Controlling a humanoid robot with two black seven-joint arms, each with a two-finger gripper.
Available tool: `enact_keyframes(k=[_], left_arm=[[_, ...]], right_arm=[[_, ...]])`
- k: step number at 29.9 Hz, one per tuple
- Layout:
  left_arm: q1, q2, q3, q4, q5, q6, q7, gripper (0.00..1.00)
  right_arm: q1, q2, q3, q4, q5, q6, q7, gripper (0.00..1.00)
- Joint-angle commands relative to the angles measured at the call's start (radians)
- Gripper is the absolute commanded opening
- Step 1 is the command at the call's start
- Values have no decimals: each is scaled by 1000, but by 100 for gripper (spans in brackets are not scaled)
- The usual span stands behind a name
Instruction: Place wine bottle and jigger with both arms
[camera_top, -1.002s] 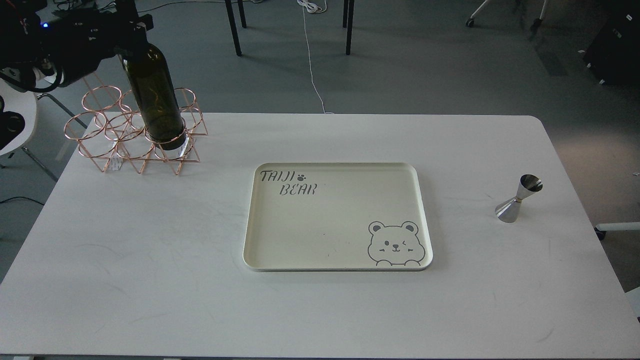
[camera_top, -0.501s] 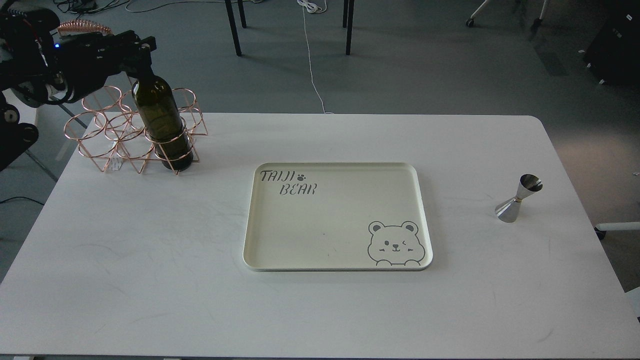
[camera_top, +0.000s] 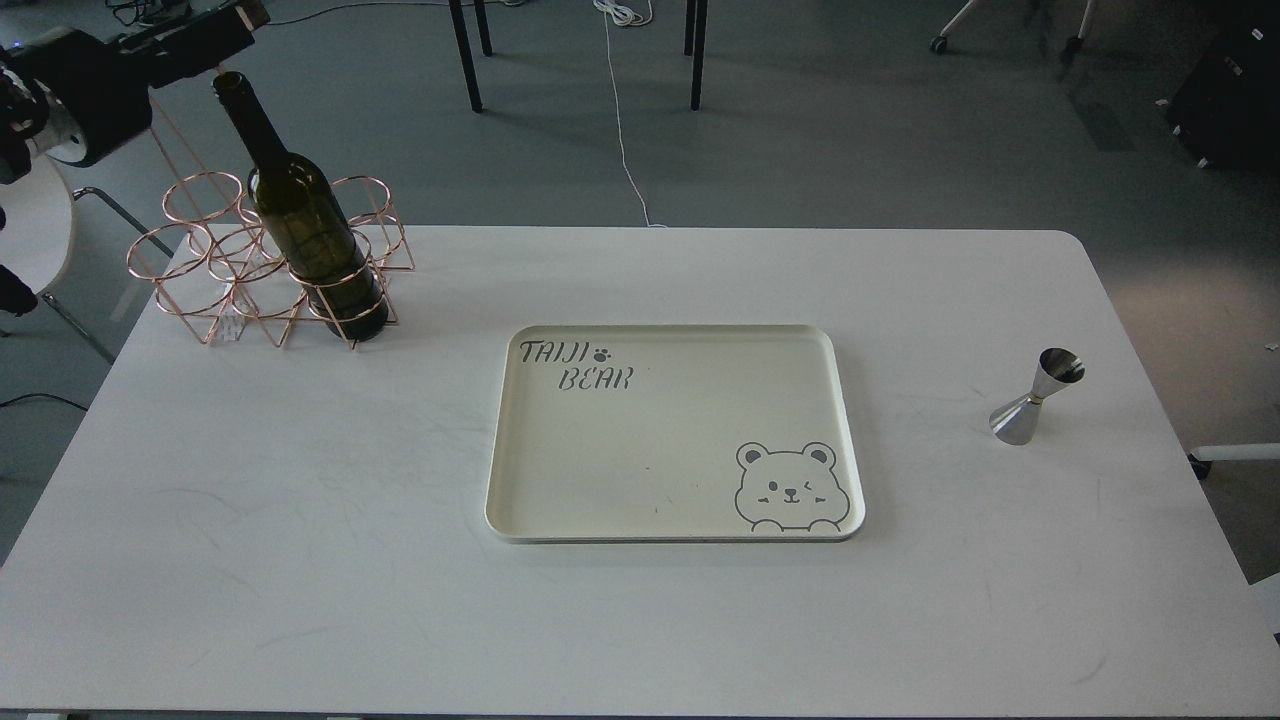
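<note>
While my left gripper (camera_top: 240, 15) hangs at the top left edge of the view, just above and clear of the bottle's mouth, I cannot tell how its jaws stand, since it shows only as a dark end-on shape; it grips nothing that I can see. My right gripper is out of view altogether.

Below the left gripper, the tall dark olive-green glass wine bottle (camera_top: 305, 225) stands upright in the front right ring of the copper wire bottle rack (camera_top: 200, 270), at the far left corner of the white table (camera_top: 300, 560). I judge that half of the task done: the bottle looks seated and free-standing.

Further out, the cream rectangular tray with a bear drawing (camera_top: 675, 435) lies bare at the middle of the table. Well apart from it, near the right edge, the small shiny silver hourglass-shaped jigger (camera_top: 1037, 397) stands untouched on the tabletop. That is what is left, as I read it: my right arm has to come in, take the jigger and set it down, probably on the tray.
</note>
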Motion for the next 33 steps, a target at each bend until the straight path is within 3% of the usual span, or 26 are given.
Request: enact_keyframes(k=[1, 9, 13, 15, 19, 25, 28, 33], left_arm=[[-2, 35, -4, 7, -216, -2, -1, 98], [8, 74, -44, 38, -584, -8, 1, 98], [12, 57, -45, 128, -907, -23, 1, 98], [21, 42, -45, 168, -1091, -66, 1, 98], [92, 40, -49, 239, -1400, -227, 6, 98], [195, 8, -52, 273, -1575, -296, -2, 98], [241, 2, -52, 260, -1666, -357, -8, 98], [288, -7, -52, 217, -1720, -388, -18, 98]], right_arm=[[-15, 0, 1, 0, 0, 0, 0, 99], [-35, -14, 10, -1, 2, 0, 11, 100], [-37, -5, 24, -1, 0, 0, 11, 100], [-37, 0, 26, -1, 2, 0, 3, 100], [-41, 2, 27, 0, 38, 0, -17, 100], [-70, 2, 29, 0, 241, 0, -144, 99], [-89, 3, 29, 0, 304, 0, -185, 99], [-127, 34, 44, 3, 368, 0, -211, 100]])
